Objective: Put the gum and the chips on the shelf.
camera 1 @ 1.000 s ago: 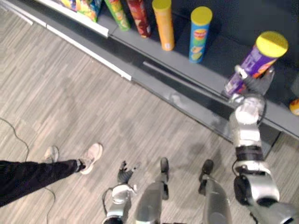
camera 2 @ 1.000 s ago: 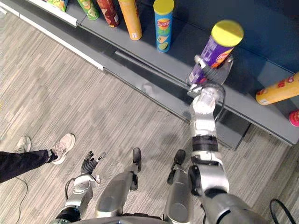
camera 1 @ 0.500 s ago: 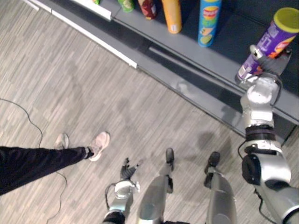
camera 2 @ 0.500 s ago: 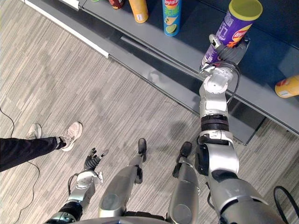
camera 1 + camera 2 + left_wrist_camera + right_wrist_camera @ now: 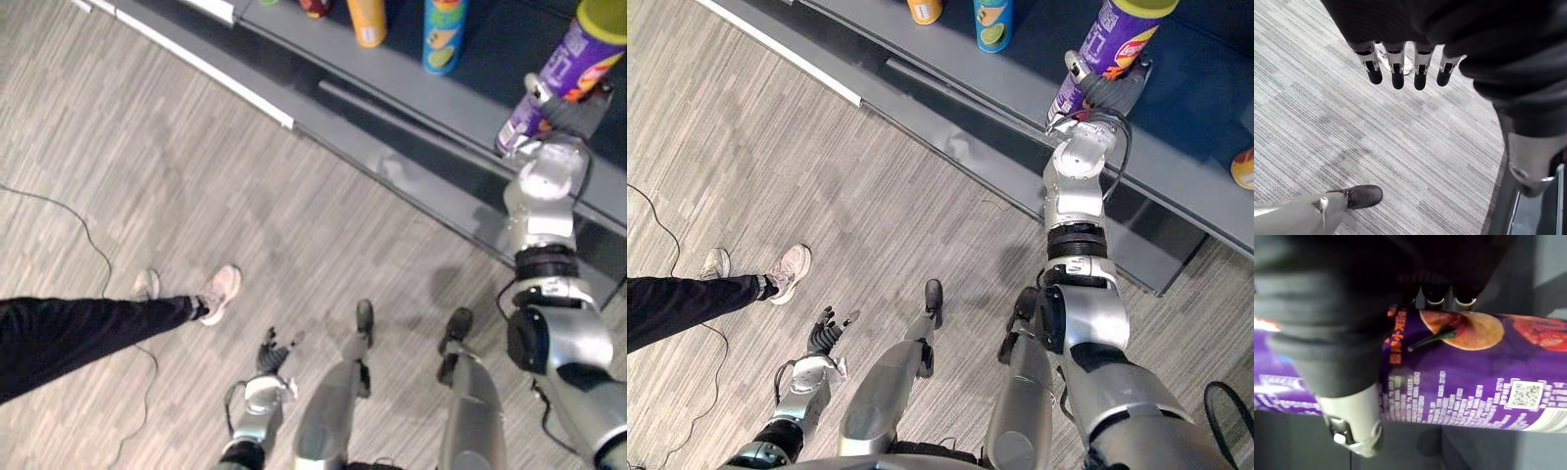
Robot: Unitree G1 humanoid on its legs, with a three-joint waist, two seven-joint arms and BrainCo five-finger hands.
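The right robot hand (image 5: 1112, 91) reaches up to the shelf (image 5: 426, 98) and holds the purple chips can (image 5: 1109, 47). In the right wrist view its fingers (image 5: 1436, 296) curl over one side of the can and the thumb presses the other side, so the grip is closed round the can's body. The can is tilted, its yellow-green lid pointing away from the robot and its base low over the front part of the shelf (whether the base touches the board cannot be told). Further along the shelf, towards the robot's left, stand more cans, a green can, a red can, an orange can (image 5: 367, 20) and a blue can (image 5: 443, 34), well apart from the purple one. The left robot hand (image 5: 826, 336) hangs low over the grey floor (image 5: 147, 147), its fingers (image 5: 1397, 68) straight and holding nothing. A person's leg (image 5: 88, 333) in a dark trouser with a light shoe (image 5: 220, 292) stretches across the floor near it.
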